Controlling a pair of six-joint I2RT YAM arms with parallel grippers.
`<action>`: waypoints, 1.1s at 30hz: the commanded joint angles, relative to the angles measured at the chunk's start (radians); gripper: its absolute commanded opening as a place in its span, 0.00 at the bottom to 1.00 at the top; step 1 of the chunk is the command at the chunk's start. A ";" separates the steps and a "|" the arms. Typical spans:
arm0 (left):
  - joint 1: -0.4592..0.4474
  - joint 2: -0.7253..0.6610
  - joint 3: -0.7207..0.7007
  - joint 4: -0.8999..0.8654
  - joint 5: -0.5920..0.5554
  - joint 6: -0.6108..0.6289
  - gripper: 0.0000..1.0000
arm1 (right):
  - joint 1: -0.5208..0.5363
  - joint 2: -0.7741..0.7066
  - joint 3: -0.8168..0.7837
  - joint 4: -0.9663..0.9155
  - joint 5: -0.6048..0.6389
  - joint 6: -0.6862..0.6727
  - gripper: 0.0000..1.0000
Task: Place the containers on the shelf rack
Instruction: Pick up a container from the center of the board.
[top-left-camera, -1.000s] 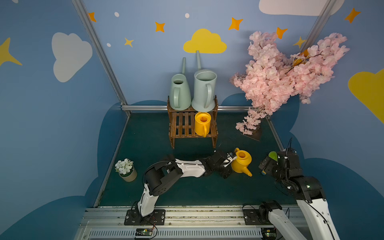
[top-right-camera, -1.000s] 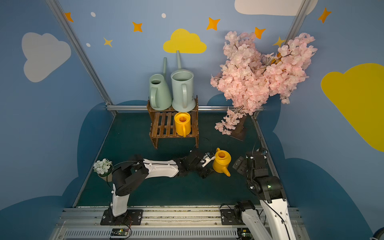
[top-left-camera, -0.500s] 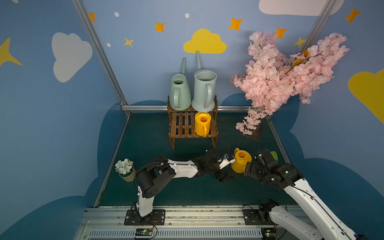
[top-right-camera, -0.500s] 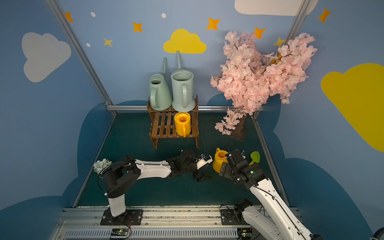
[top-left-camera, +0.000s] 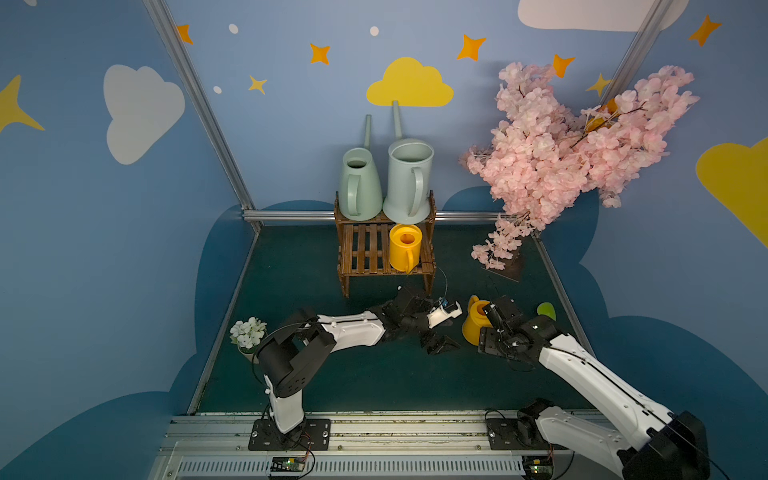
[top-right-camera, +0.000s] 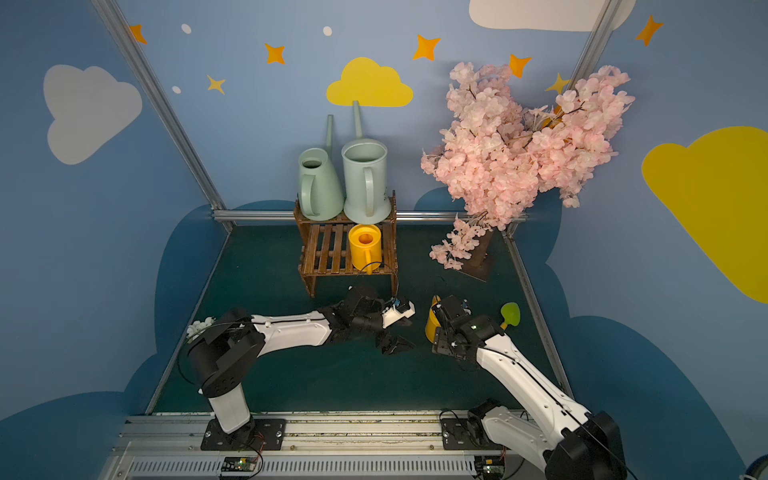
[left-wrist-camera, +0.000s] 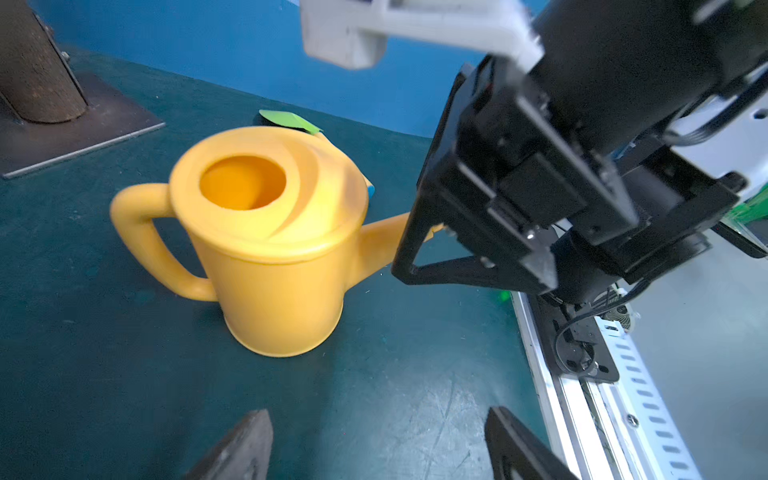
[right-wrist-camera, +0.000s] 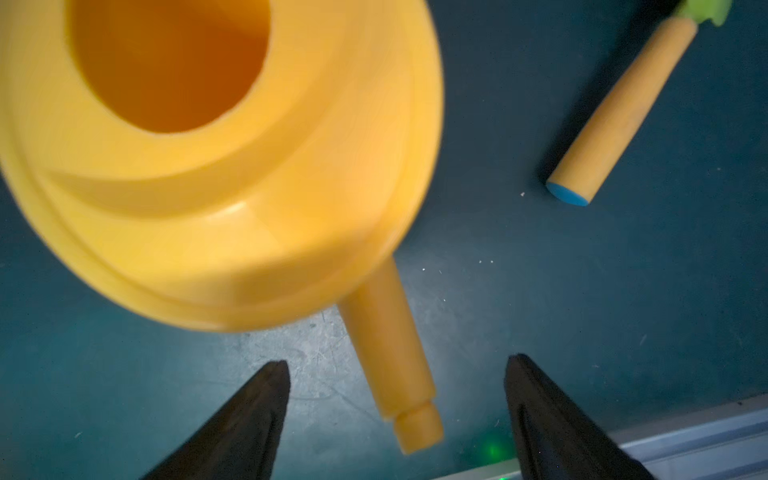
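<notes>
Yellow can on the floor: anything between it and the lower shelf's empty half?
Yes: the left arm lies low just before the shelf rack, across the straight line from the yellow can to the empty slats. Lifting over it probably clears.

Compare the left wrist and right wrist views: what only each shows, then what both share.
Only the left wrist: the can's handle, the brown trunk, the right arm. Only the right wrist: the spout's stepped tip and the loose stick's yellow shaft. Both: the yellow watering can upright on the green mat; the left hand and right hand each open.
</notes>
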 joint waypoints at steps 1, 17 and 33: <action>0.016 -0.053 -0.014 -0.061 0.077 0.067 0.85 | -0.001 0.055 0.045 0.028 -0.044 -0.091 0.80; 0.062 -0.108 -0.014 -0.144 0.098 0.104 0.85 | -0.025 0.096 0.003 0.069 -0.062 -0.172 0.30; 0.183 -0.177 0.060 -0.457 0.289 0.310 0.85 | 0.045 0.102 0.012 0.043 -0.199 -0.193 0.17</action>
